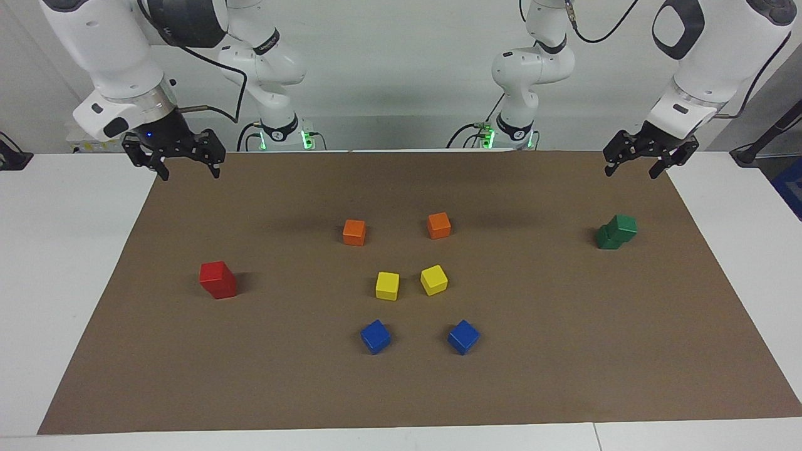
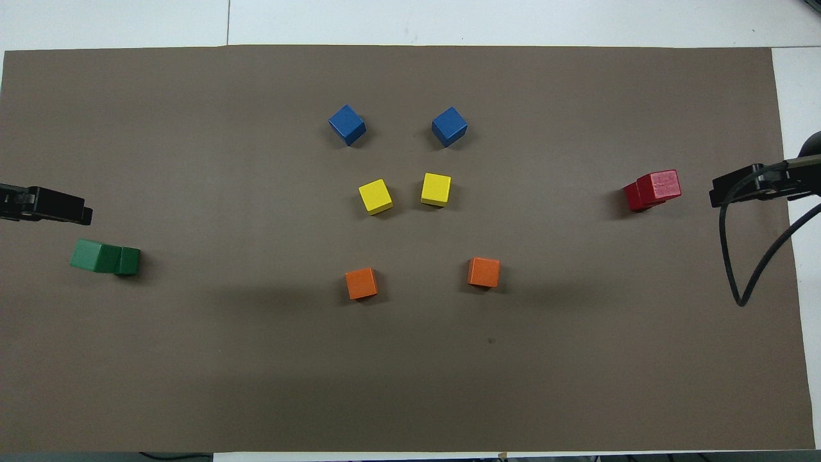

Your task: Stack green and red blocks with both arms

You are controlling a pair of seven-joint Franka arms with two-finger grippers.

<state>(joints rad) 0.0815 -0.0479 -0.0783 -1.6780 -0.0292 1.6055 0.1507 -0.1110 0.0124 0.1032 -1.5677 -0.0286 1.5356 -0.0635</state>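
Two dark green blocks (image 1: 617,231) (image 2: 106,256) stand stacked, the upper one offset, at the left arm's end of the brown mat. Two red blocks (image 1: 218,279) (image 2: 654,189) stand stacked at the right arm's end. My left gripper (image 1: 631,173) (image 2: 77,212) hangs open in the air over the mat's edge by the green stack, touching nothing. My right gripper (image 1: 190,174) (image 2: 721,192) hangs open over the mat's edge near the red stack, empty and apart from it.
In the mat's middle lie two orange cubes (image 1: 354,232) (image 1: 439,225), two yellow cubes (image 1: 387,285) (image 1: 433,279) farther from the robots, and two blue cubes (image 1: 375,336) (image 1: 463,336) farthest. The white table (image 1: 69,263) surrounds the mat. A black cable (image 2: 737,256) loops from the right arm.
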